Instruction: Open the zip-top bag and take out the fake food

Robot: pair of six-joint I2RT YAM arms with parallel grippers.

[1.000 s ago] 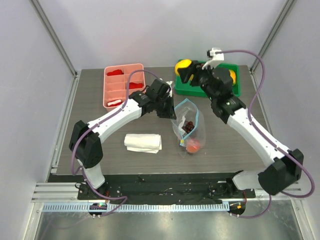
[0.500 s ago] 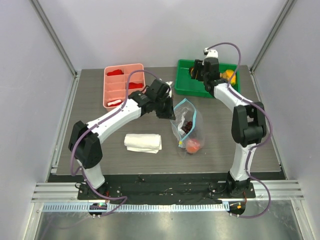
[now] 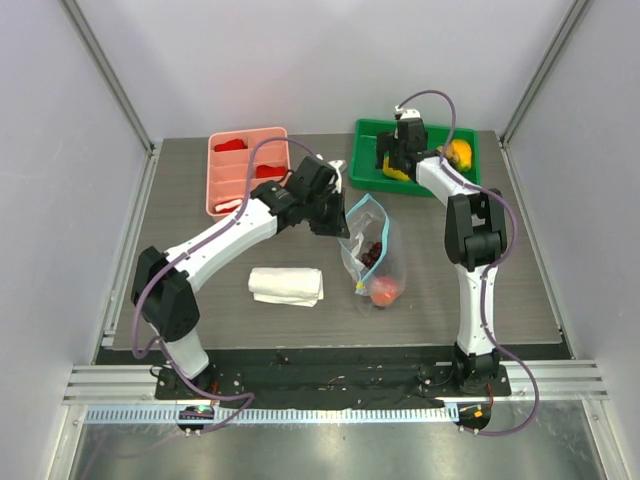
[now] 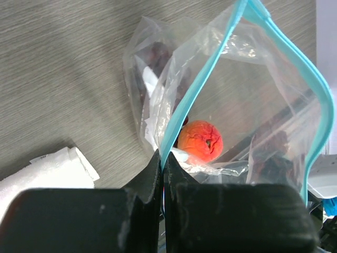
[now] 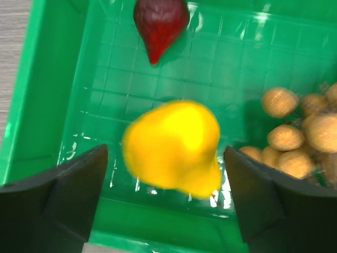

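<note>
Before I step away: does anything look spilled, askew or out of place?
Nothing stands out. The zip-top bag is open, an orange fruit inside; the yellow fruit and brown balls are in the green tray, none spilled.

Bright, even overhead light; soft shadows on counter (image 3: 180, 195). Glare specks on green tray (image 5: 79, 153). Yellow fruit (image 5: 174, 147) blurred; wrist-view foregrounds dark, unfocused.

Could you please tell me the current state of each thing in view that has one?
zip-top bag: open, some fake food inside.
left gripper: shut on the bag's blue zip strip.
right gripper: open above the green tray.
yellow fruit: loose between the open fingers, ungripped.
white cloth: folded, flat on the table.
</note>
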